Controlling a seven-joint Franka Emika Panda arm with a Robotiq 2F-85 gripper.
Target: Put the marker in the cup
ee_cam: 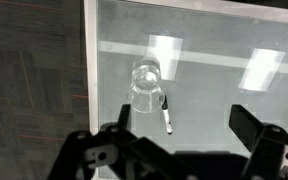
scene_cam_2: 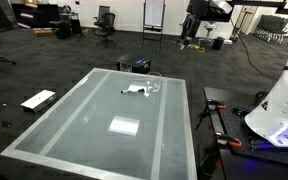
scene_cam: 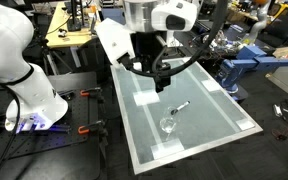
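Note:
The clear cup (scene_cam: pixel 168 125) stands upright on the glossy grey table (scene_cam: pixel 219 110). The white marker (scene_cam: pixel 181 106) with dark ends lies flat just beside it. In the wrist view the cup (ee_cam: pixel 146 85) is ahead of me near the table's left edge, and the marker (ee_cam: pixel 166 115) lies right next to its base. Both also show small at the far end of the table in an exterior view, the cup (scene_cam_2: pixel 150 87) and the marker (scene_cam_2: pixel 133 91). My gripper (scene_cam: pixel 162 80) hangs well above the table, short of both. Its jaws (ee_cam: pixel 184 135) are open and empty.
The table's left edge (ee_cam: pixel 87 80) drops to dark carpet. Bright light patches (ee_cam: pixel 164 52) reflect on the tabletop. A white robot base (scene_cam: pixel 24 85) stands beside the table, with red clamps (scene_cam: pixel 84 130) on its frame. A blue fixture (scene_cam: pixel 239 70) and desks stand beyond.

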